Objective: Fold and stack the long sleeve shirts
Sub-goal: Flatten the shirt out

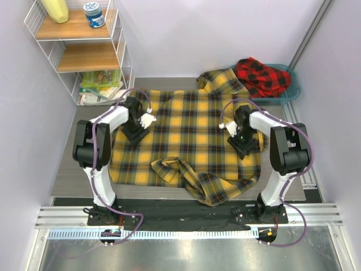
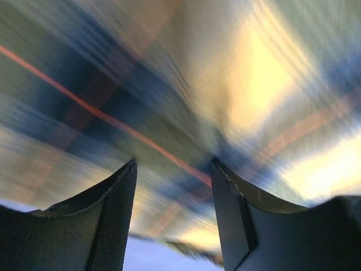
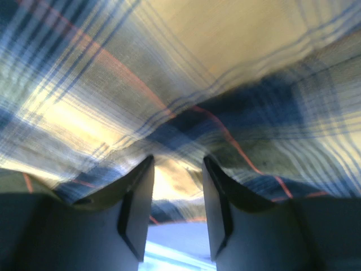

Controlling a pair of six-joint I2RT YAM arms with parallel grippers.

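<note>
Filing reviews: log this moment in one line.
yellow shirt: spread, near edge bunched; red shirt: in basin; left gripper: open; right gripper: open

I'm working in a robotics lab cell. Bare lavender panel walls [image 1: 225, 34] box in a small bench [image 1: 63, 176], aluminium rails [image 1: 169, 220] carry the arm bases [image 1: 101, 212] at the near edge, and a wire shelf [image 1: 84, 56] of props stands far left.
</note>
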